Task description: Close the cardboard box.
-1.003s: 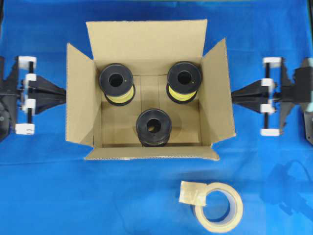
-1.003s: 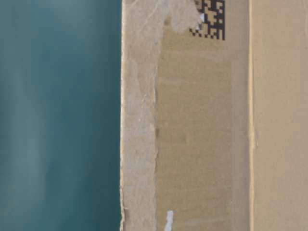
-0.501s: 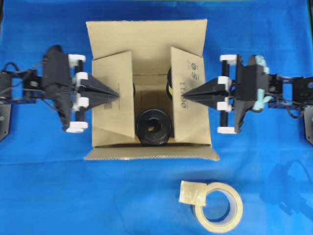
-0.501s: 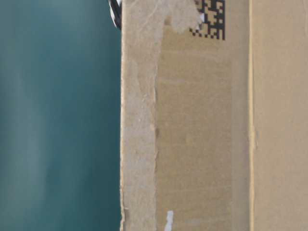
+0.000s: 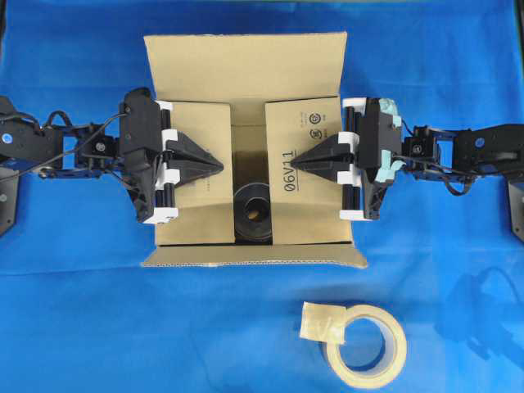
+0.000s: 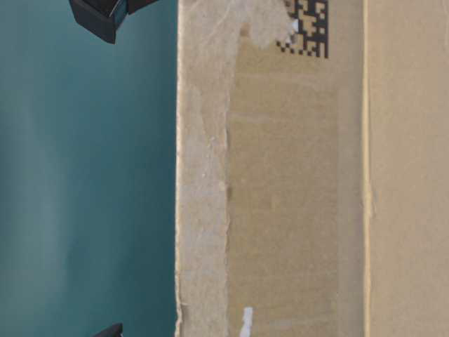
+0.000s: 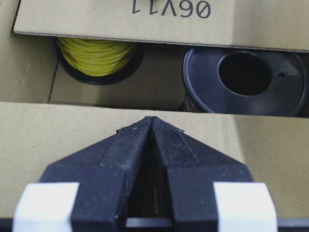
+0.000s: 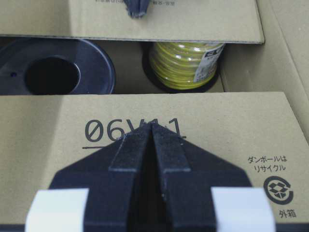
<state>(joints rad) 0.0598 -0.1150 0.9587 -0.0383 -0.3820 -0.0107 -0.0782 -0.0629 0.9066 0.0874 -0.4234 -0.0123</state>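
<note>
A: Overhead exterior view: where does the cardboard box sit?

B: In the middle of the blue-covered bench. Its far flap stands open and leans away, and its near flap is folded outward toward the near edge. The two side flaps are down almost flat over the opening, with a gap between them.

A: What shows through the gap?

B: A black spool near the near wall. In the left wrist view, a spool of yellow wire also sits deeper in, half under the flap printed "06V11".

A: And the claws?

B: The left claw has its tip on the left flap, fingers pressed together to a point, holding nothing. The right claw mirrors it on the right flap, tip beside the "06V11" print, likewise pinched closed and empty. Both wrist views confirm the fingers meet with no gap.

A: Anything else on the bench?

B: A roll of beige tape lies near the front edge, right of centre, well apart from the box, with a loose end of tape sticking out on its left.

A: The table-level view?

B: Mostly a close box wall with torn tape strips and a black printed code at the top.
</note>
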